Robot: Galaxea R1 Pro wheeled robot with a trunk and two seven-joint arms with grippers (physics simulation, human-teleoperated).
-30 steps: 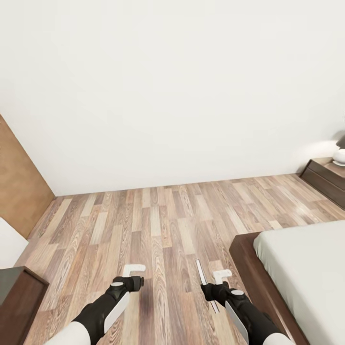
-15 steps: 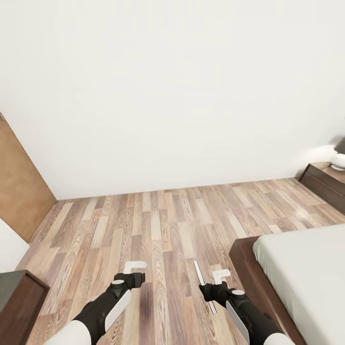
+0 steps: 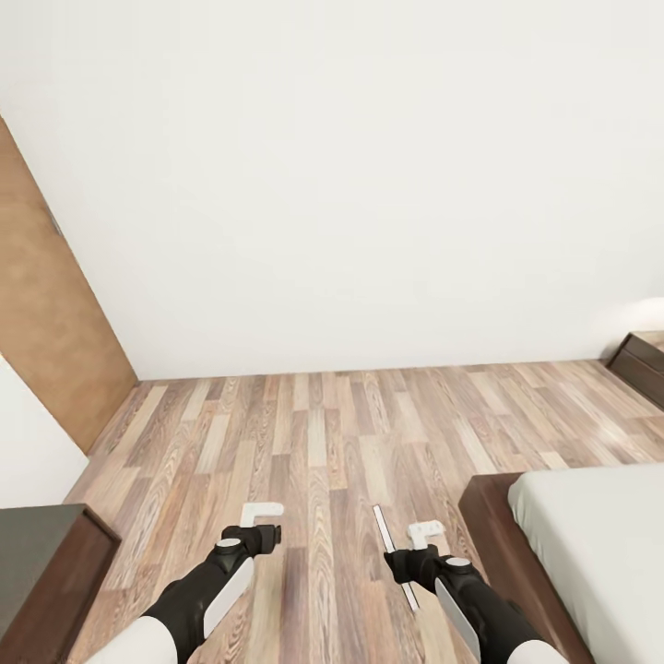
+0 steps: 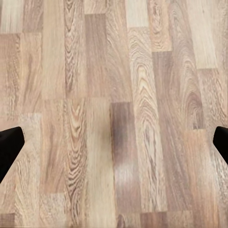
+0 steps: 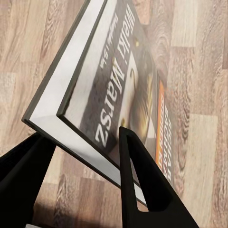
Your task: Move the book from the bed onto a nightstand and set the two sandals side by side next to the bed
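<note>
My right gripper (image 3: 412, 546) is shut on the book (image 3: 393, 553), which shows edge-on as a thin white strip above the wood floor. In the right wrist view the book (image 5: 118, 90) has a dark cover with white lettering and an orange band, pinched between the black fingers (image 5: 137, 175). My left gripper (image 3: 261, 522) hangs open over the bare planks, and its fingertips (image 4: 9, 147) stand wide apart. The bed (image 3: 590, 553), with its grey mattress and dark frame, sits at the lower right. One nightstand (image 3: 644, 361) peeks in at the right edge. The sandals are out of view.
A brown wooden door (image 3: 46, 323) stands at the left against the white wall (image 3: 350, 184). A dark wooden cabinet (image 3: 41, 576) juts in at the lower left. Open plank floor (image 3: 323, 443) stretches between the cabinet and the bed.
The camera has swung to the left: the door takes up more of the left side, while the bed and nightstand have slid rightward. Both arms keep their pose, with the book still held.
</note>
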